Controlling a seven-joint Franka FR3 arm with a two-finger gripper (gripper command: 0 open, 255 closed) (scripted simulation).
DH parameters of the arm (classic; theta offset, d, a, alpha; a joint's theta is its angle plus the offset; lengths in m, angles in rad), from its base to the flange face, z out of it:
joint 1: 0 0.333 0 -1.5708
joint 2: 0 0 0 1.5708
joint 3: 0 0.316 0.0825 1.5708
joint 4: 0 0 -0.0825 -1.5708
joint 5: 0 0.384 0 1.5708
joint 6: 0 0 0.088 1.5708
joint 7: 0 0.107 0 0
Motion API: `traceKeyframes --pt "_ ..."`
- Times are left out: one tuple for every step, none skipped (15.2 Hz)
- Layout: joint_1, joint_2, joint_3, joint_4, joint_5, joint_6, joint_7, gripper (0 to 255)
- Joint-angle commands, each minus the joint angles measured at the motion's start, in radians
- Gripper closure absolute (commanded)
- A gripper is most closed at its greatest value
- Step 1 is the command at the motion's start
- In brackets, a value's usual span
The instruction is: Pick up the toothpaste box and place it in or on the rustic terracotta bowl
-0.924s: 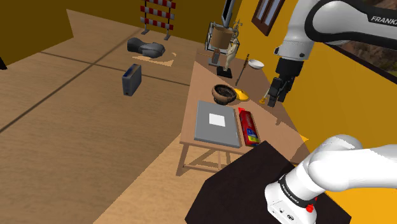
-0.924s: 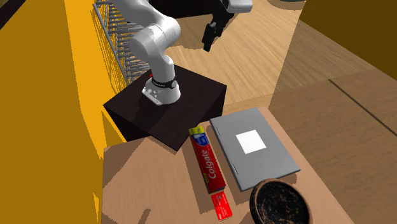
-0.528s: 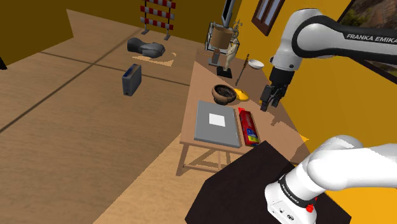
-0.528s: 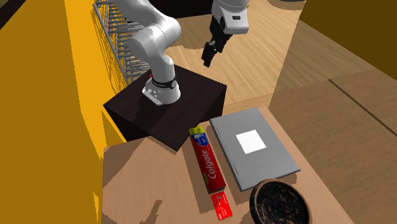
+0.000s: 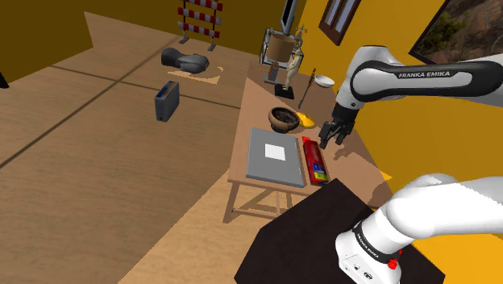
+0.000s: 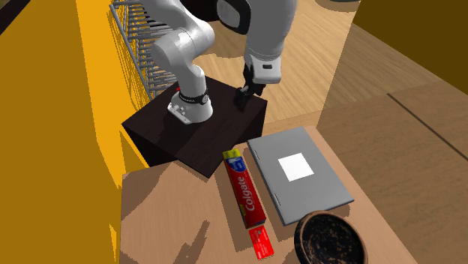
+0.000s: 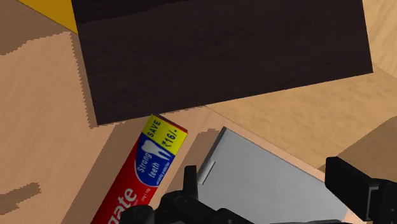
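Note:
The toothpaste box (image 5: 314, 160) is a long red carton with a yellow end. It lies flat on the wooden table (image 5: 356, 165) between the grey laptop (image 5: 274, 155) and the table's bare side. One end almost touches the dark stand (image 6: 195, 131). The brown bowl (image 5: 282, 118) sits past the box's other end (image 6: 330, 240). My gripper (image 5: 330, 137) hangs open above the table, beside and above the box, holding nothing. In the second exterior view the gripper (image 6: 244, 96) is seen in front of the stand. In the wrist view the box (image 7: 143, 172) lies beside my fingers (image 7: 189, 186), which stand wide apart.
The closed grey laptop (image 6: 298, 172) lies right beside the box. A small red piece (image 6: 260, 242) lies at the box's bowl end. A yellow object (image 5: 305, 121) sits next to the bowl. A white dish (image 5: 324, 81) and a framed machine (image 5: 280, 52) stand at the table's far end.
The arm has swung down and toward the shoulder view's left. This brought the open gripper from high above the table to lower down, still well above it, near the toothpaste box.

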Motion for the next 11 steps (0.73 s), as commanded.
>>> traceKeyframes --pt "-0.021 0.053 -0.014 -0.026 -0.015 0.099 0.007 0" --pt "-0.032 0.079 -0.022 -0.035 -0.022 0.145 0.010 0" --pt "-0.043 0.108 -0.029 -0.043 -0.028 0.190 0.014 0" --pt "-0.053 0.138 -0.037 -0.050 -0.035 0.236 0.017 0" --pt "-0.063 0.170 -0.045 -0.055 -0.041 0.282 0.020 0" --pt "-0.073 0.203 -0.053 -0.058 -0.047 0.328 0.023 0" --pt "-0.082 0.238 -0.061 -0.060 -0.052 0.373 0.026 0" --pt "-0.092 0.274 -0.070 -0.060 -0.056 0.419 0.029 0" --pt "-0.100 0.311 -0.079 -0.059 -0.059 0.464 0.031 0" --pt "-0.109 0.349 -0.087 -0.056 -0.061 0.509 0.033 0" --pt "-0.116 0.388 -0.096 -0.052 -0.062 0.553 0.034 0"
